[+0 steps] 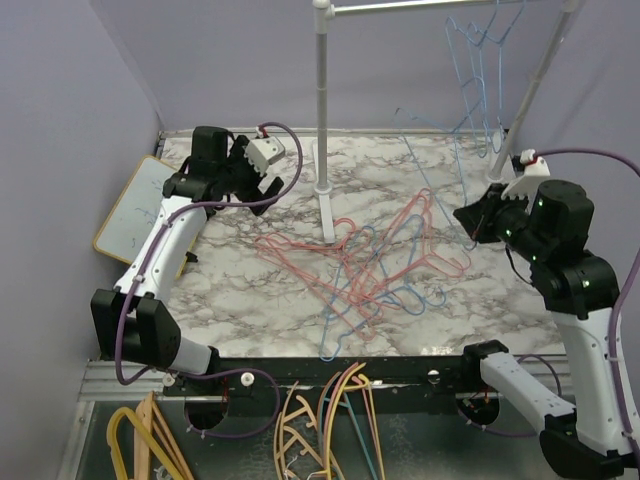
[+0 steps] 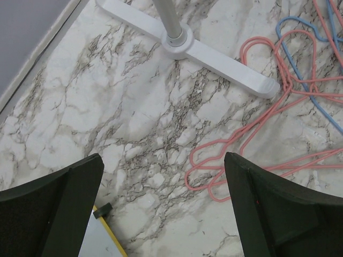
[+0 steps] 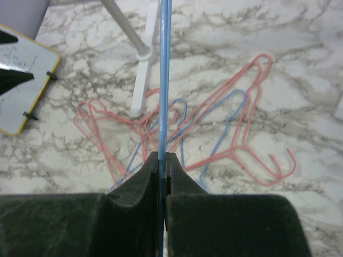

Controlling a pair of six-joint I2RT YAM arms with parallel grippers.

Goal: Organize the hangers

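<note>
Right pincer point(image 3: 162, 160) clenched on blue hanger point(image 3: 163, 80), left pincer point(image 2: 163, 158) released over table point(image 2: 107, 107)

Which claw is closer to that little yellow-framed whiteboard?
Left. The left gripper hovers open close beside the whiteboard, whose corner shows by its fingers in the wrist view. The right gripper is across the table, on the far side, pinching a blue hanger.

No legible text, labels, brands or numbers in any view; the only marks are faint dark scribbles on the yellow-framed whiteboard point(image 1: 138, 205), too blurred and small to read as words or figures.
</note>
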